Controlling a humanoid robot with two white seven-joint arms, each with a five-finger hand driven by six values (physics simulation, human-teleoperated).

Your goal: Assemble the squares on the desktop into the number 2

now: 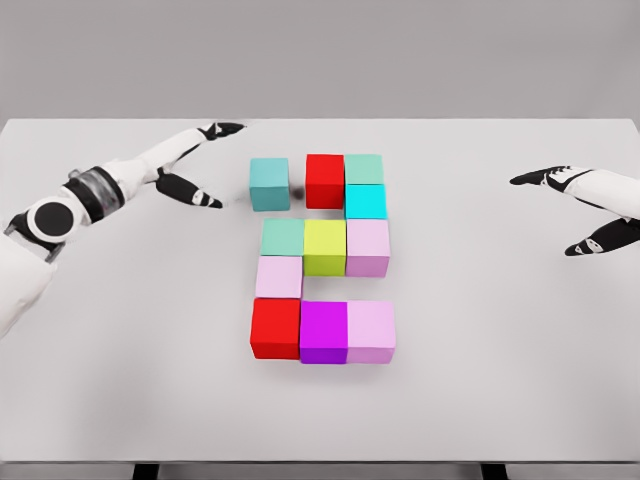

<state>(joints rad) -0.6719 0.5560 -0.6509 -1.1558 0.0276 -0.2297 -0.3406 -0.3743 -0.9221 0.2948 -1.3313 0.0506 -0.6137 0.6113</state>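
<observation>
The cubes look like smooth, matt blocks in flat solid colours, with no grain or sheen. The desktop is a plain matt pale-grey surface. Both arms have smooth white plastic-looking shells with black fingers

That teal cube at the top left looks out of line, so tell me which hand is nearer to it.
Left. The left hand hovers open just to the left of the teal cube, a small gap between them. The right hand is open far off near the table's right edge.
</observation>
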